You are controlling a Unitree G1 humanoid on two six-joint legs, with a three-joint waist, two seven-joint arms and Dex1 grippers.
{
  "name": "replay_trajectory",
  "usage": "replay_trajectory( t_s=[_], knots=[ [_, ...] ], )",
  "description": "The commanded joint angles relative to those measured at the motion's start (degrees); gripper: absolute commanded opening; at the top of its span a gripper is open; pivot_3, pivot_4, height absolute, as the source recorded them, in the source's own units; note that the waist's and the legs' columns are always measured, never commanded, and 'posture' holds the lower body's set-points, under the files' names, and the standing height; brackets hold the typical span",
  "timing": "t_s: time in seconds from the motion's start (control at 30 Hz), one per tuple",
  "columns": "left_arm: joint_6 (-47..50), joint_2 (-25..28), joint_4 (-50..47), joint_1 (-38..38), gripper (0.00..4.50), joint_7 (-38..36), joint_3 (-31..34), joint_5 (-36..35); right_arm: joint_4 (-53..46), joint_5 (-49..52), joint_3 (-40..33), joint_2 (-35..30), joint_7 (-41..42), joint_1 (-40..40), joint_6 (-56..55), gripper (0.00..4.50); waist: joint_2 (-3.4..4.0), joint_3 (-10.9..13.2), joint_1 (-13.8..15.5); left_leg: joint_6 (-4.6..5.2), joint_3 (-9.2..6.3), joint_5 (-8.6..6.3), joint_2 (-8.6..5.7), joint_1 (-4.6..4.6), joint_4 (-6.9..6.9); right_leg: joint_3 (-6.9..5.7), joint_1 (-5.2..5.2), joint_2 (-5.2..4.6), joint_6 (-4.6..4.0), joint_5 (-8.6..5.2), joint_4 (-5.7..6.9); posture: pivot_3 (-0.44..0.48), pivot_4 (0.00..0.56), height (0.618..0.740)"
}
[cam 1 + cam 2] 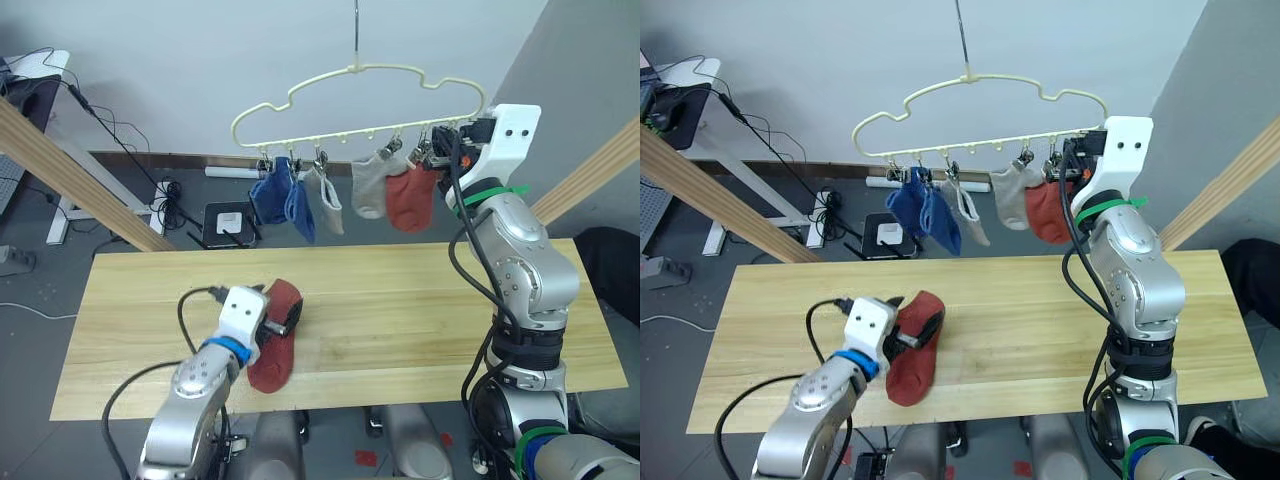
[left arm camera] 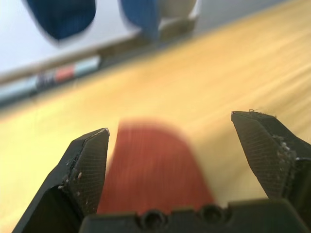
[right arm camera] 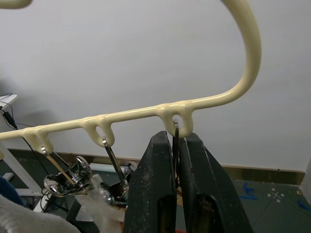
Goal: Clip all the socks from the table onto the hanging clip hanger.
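A rust red sock (image 1: 273, 355) lies on the table (image 1: 420, 300) near its front left. My left gripper (image 2: 170, 124) is open just over the sock's far end, one finger on each side of it. The cream clip hanger (image 1: 356, 68) hangs above the table's far edge. On it hang two blue socks (image 1: 272, 195), two light grey socks (image 1: 372, 185) and a rust red one (image 1: 410, 195). My right gripper (image 3: 176, 138) is raised to the hanger's right end, shut on the metal clip beside the hanging red sock.
Thick wooden frame poles slant past the table at the left (image 1: 80, 180) and right (image 1: 590, 180). On the floor behind the table lie cables and a black box (image 1: 228, 222). A desk stands at the far left.
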Motion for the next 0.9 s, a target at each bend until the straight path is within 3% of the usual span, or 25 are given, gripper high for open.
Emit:
replay_trajectory(
  t_s=[0.03,0.23,0.33,0.77,0.9],
  knots=[
    [-1.09,-1.33,2.46,-0.73,4.49,3.81,-0.12,2.71,-1.49,0.95,0.08,-0.39,0.81,-0.87,-0.41,0.00,0.00,0.00,-0.02,0.00,0.01,0.00,-0.01,0.01,0.00,0.01,0.00,0.00,0.00,0.00,0.04,-0.162,0.350,0.740],
    [2.33,-1.00,10.71,-3.63,4.49,3.18,-2.40,4.16,-1.12,0.82,0.08,-0.51,1.26,-1.21,-0.30,0.00,0.00,0.00,-0.10,0.01,0.02,0.00,-0.01,0.04,0.00,0.01,-0.04,0.02,0.00,0.00,0.12,-0.165,0.350,0.740],
    [3.02,0.47,12.09,-4.10,3.88,2.48,-3.32,5.23,-0.96,0.76,0.20,-0.45,1.34,-1.50,-0.34,0.00,0.01,-0.01,-0.12,0.00,0.03,0.00,0.00,0.05,-0.03,0.02,-0.04,0.02,0.00,0.00,0.12,-0.171,0.348,0.740],
    [-5.70,3.21,16.25,-7.43,0.02,1.58,-1.17,6.60,-1.04,0.69,0.16,-0.02,0.75,-1.50,-0.68,0.00,0.03,-0.02,-0.15,0.00,0.04,0.00,0.01,0.09,-0.03,0.03,-0.03,0.01,0.00,0.00,0.16,-0.181,0.348,0.740],
    [-14.68,2.74,20.18,-16.82,0.02,-8.93,-4.54,2.33,-1.12,0.55,-0.12,-0.18,0.43,-1.53,-0.53,0.00,0.03,-0.01,0.15,0.00,0.03,0.00,0.00,0.08,-0.02,-0.01,-0.05,0.01,0.00,0.00,0.19,-0.188,0.352,0.740]
  ],
)
